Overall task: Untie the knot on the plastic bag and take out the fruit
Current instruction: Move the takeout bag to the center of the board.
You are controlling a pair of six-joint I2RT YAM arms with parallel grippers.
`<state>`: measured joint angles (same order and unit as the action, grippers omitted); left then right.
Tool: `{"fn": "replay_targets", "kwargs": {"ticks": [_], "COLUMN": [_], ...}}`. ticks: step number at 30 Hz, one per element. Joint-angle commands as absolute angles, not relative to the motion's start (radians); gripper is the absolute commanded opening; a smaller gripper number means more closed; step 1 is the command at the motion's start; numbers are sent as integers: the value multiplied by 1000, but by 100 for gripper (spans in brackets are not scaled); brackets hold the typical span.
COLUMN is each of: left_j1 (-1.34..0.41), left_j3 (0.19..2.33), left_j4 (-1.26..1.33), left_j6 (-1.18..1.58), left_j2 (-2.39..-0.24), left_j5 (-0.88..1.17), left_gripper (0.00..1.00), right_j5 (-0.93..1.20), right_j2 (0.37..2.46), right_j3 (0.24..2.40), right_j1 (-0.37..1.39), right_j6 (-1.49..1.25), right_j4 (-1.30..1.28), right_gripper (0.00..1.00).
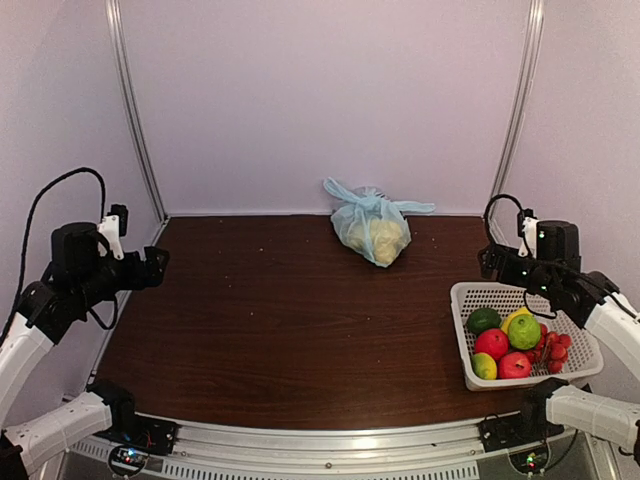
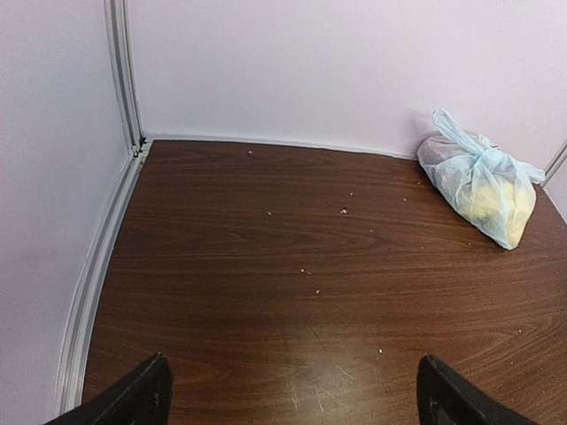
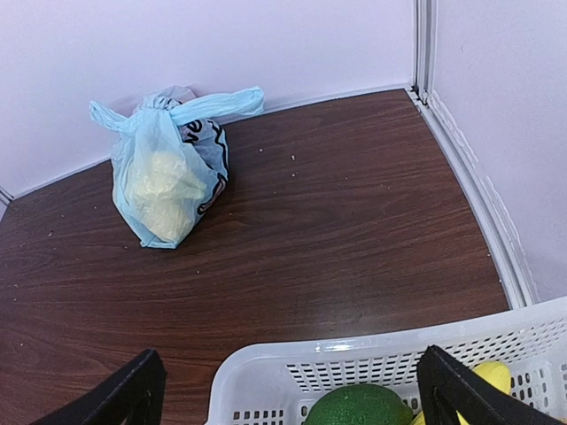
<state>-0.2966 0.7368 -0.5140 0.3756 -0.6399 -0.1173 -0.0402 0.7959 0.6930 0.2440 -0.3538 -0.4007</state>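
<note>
The light blue plastic bag [image 1: 370, 228] lies at the back middle of the table near the wall, with its knot [image 1: 368, 193] tied on top and handle ears sticking out left and right. Pale yellow fruit [image 1: 384, 240] shows dimly through the plastic; its kind cannot be told. The bag also shows in the left wrist view [image 2: 483, 186] and the right wrist view [image 3: 168, 177], where the knot [image 3: 162, 104] is clear. My left gripper [image 2: 292, 398] is open and empty, far left of the bag. My right gripper [image 3: 288, 398] is open and empty above the basket's far rim.
A white mesh basket [image 1: 460, 300] stands at the right front, holding a dark green fruit [image 1: 484, 320], a green apple [image 1: 524, 331], red fruits [image 1: 491, 343] and a small red cluster [image 1: 555, 350]. Walls close the table at back and sides.
</note>
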Motion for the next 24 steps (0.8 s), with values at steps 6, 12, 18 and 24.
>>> {"fn": "replay_targets", "kwargs": {"ticks": [6,12,18,24], "left_j1": [-299,-299,-299,-299], "left_j3": [743,744,732,726], "left_j4": [-503,-530,-529,-524], "left_j6": [355,347,357,350], "left_j2": [-643,-631,-627,-605], "left_j5": [-166,-208,-238,-221], "left_gripper": [97,97,98,97], "right_j5": [-105,59,128,110], "right_j2": [757,783,914,1077], "right_j3": [693,690,761,887], "right_j1": [239,240,282,371], "right_j6": [-372,-386,-365,-332], "right_j4": [-367,-311,-354,-368], "right_gripper": [99,99,99,99]}}
